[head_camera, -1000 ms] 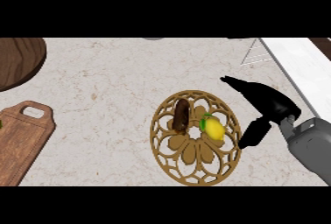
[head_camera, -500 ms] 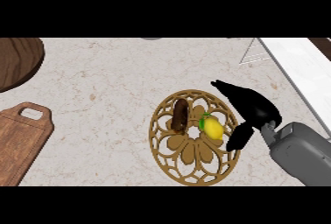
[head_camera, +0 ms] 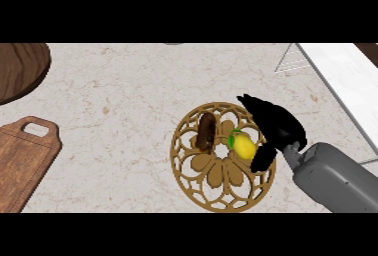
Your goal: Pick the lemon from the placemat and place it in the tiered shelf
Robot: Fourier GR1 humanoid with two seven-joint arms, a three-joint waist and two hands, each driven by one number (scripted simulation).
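Lemon [head_camera: 244, 145] on round lattice placemat [head_camera: 221, 190]; right hand [head_camera: 275, 126] curls beside it.

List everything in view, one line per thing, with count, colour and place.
placemat: one, tan openwork round, centre-right of the counter
lemon: one, yellow with a green end, on the placemat's right half
brown oblong item: one, dark brown, on the placemat left of the lemon
cutting board: one, reddish wood with a handle hole, left edge
round wooden item: one, dark brown, upper left corner, cut off by the view
tiered shelf: one, white with wire part, upper right
counter: one, beige marble
right hand: one, black on a grey forearm, fingers partly curled around the lemon's right side
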